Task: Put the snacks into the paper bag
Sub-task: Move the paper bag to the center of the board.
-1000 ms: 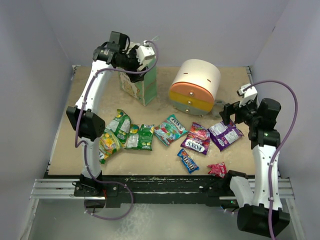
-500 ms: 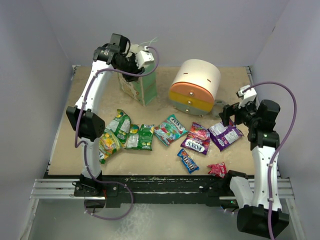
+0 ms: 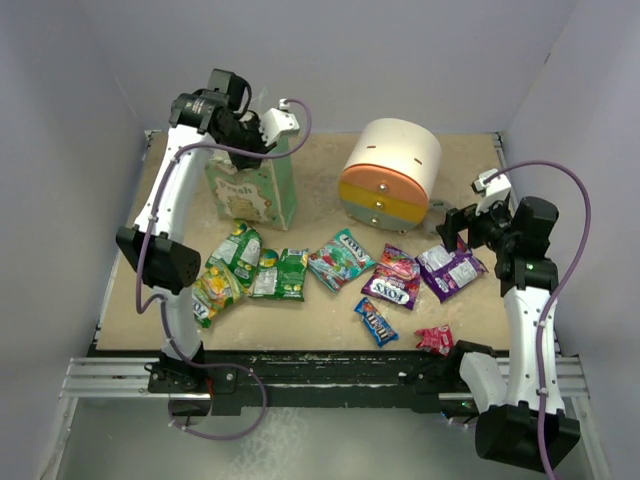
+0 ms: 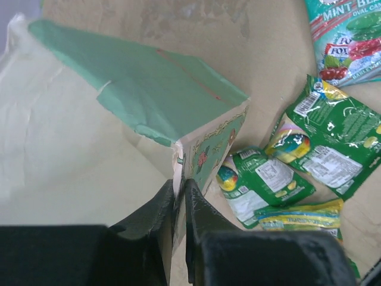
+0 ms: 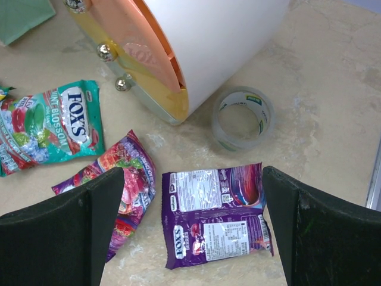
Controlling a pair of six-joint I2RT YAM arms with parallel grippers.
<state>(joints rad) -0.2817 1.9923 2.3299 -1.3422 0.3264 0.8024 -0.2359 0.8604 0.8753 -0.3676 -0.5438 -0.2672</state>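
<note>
Tan table (image 3: 330, 215): left gripper (image 4: 180, 186) is clenched on the bag (image 3: 250, 190) rim, far-left corner.
Right gripper (image 5: 191, 173) hangs released above a purple packet (image 5: 217, 214) by the right edge; snacks (image 3: 340, 258) lie toward the near edge.

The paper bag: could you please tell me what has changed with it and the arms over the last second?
The left gripper, shut on the rim of the paper bag, pulled it leftward and turned its "Fresh" face toward the top camera. The right gripper stayed open above the purple packet; the snacks and drawer unit did not move.
</note>
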